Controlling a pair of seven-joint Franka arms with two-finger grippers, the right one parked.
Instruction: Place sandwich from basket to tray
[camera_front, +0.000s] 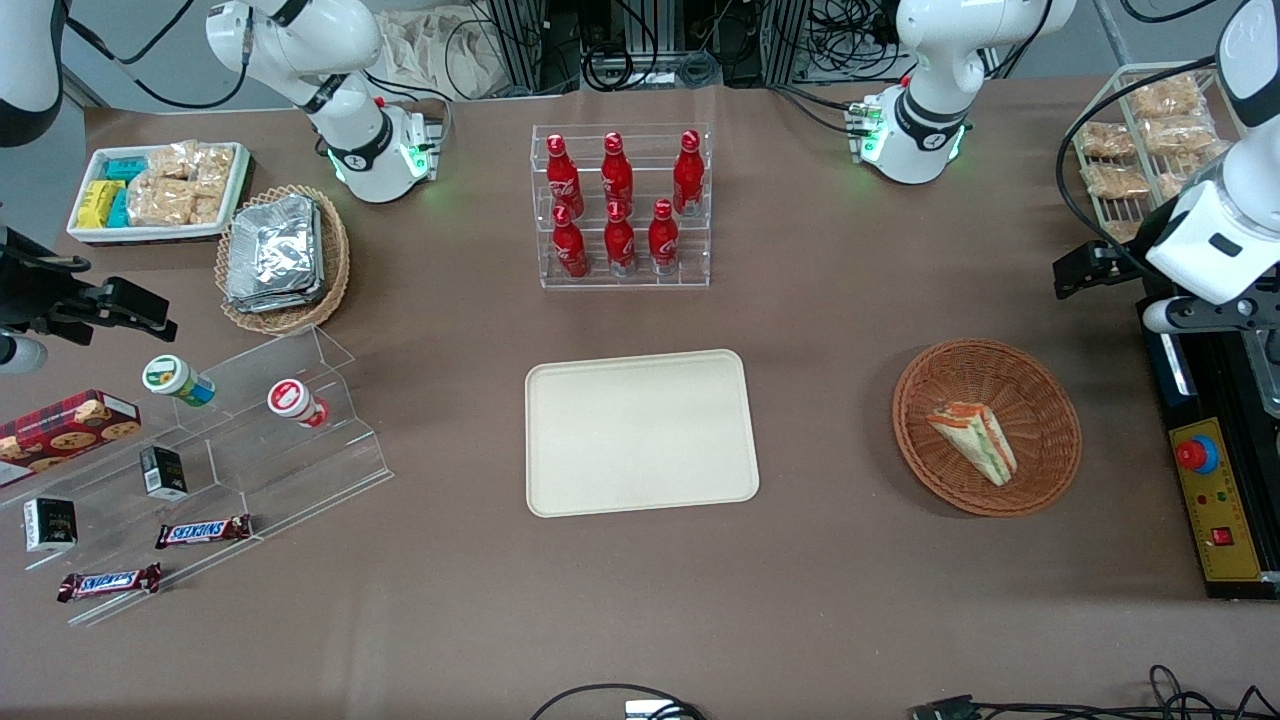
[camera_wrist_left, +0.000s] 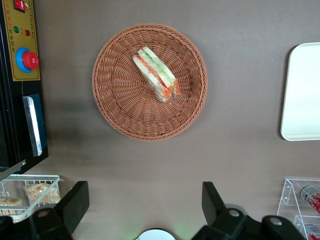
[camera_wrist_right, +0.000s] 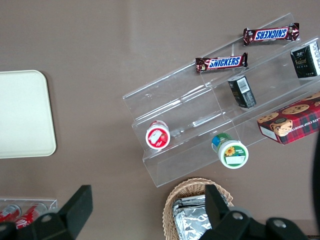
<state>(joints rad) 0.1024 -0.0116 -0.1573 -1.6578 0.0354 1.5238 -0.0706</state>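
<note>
Lying on its side in the round reddish-brown basket (camera_front: 987, 427), the sandwich (camera_front: 973, 440) shows its green and orange-red layers, resting a little off the middle of the weave. The cream tray (camera_front: 640, 432) sits flat on the brown table (camera_front: 820, 560), well apart from the basket, toward the parked arm's end. High above the table, the gripper (camera_wrist_left: 145, 207) hangs with its two black fingers (camera_wrist_left: 75, 202) spread wide and holding nothing, farther from the front camera than the basket.

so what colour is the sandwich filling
Green and orange-red layers in the sandwich, clearest in the left wrist view.
</note>
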